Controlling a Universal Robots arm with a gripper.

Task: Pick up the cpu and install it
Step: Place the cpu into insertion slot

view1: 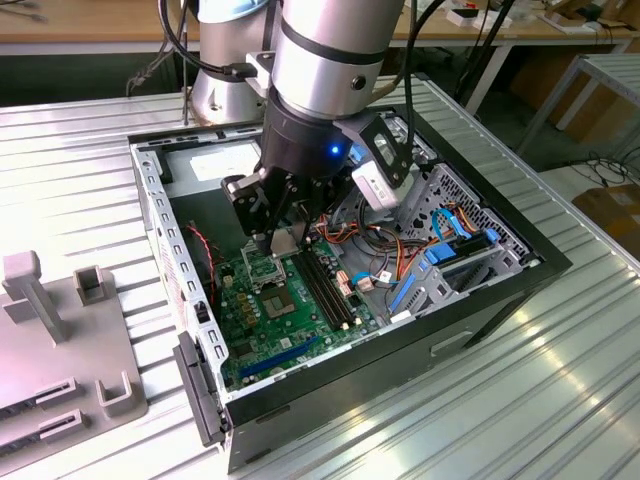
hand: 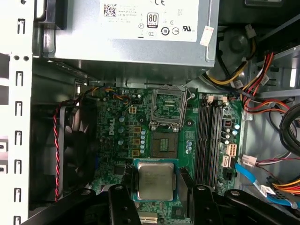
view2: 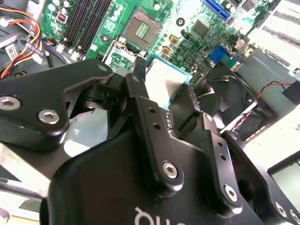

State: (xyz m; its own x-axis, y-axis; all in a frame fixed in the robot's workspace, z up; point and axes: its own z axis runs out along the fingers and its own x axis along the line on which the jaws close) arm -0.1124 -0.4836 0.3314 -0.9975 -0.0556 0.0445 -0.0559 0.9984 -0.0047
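Observation:
The cpu, a pale silvery square chip, is held level between the two black fingers of my gripper, which is shut on its opposite edges. It hangs above the green motherboard, just beside the open socket, whose metal frame is flipped up. The second wrist view shows the cpu from behind the fingers, with the socket beyond it. In the exterior view the gripper reaches down into the open computer case, above the socket.
A grey power supply sits beyond the socket. A black fan with a red-black wire flanks one side, memory slots and coloured cables the other. A grey fixture lies on the table at the exterior view's left.

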